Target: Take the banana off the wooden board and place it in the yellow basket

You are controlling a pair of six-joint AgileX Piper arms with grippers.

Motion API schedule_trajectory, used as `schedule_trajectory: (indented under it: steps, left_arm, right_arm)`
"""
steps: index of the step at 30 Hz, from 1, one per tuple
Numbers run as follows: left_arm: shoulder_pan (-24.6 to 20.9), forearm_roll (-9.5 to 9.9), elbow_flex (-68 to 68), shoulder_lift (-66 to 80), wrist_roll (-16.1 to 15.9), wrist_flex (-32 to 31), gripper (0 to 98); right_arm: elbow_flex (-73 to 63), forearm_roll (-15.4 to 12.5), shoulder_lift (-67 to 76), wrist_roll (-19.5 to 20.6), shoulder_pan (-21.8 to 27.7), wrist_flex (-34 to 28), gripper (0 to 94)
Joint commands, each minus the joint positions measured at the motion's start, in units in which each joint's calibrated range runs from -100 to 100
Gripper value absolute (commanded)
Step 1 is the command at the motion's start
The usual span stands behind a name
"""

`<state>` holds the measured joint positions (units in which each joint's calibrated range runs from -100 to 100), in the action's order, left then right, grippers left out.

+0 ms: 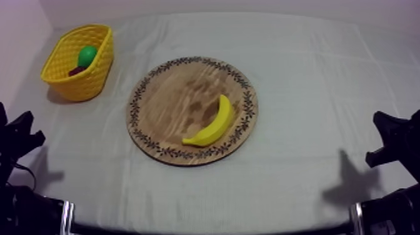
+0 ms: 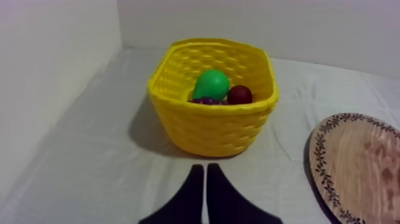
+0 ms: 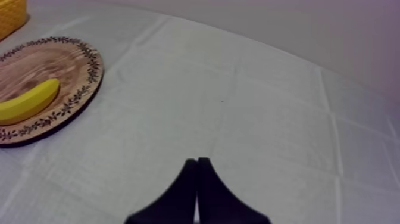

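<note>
Left fingers (image 2: 188, 198), right fingers (image 3: 182, 196) together, low.

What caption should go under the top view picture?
A banana lies on the wooden board, with the yellow basket standing apart from it.

the left arm (image 1: 17, 147) and right arm (image 1: 395, 140) sit low at either side; left hand (image 2: 205, 168) and right hand (image 3: 197, 161) each hold black fingers pressed together, gripping nothing.
</note>
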<state>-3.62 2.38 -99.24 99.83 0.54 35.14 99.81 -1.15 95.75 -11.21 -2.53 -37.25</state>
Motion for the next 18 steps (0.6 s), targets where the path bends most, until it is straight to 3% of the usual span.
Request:
schedule_trajectory:
  steps: [1,18]
  left_arm:
    - [-0.11,-0.01,0.03,0.0,-0.22,0.03,0.0]
    - [-0.16,-0.01,0.03,0.0,-0.88,0.03,0.0]
  right_arm:
    - [-0.03,0.0,0.0,0.0,0.0,-0.01,0.3]
    - [-0.03,0.0,0.0,0.0,0.0,-0.01,0.3]
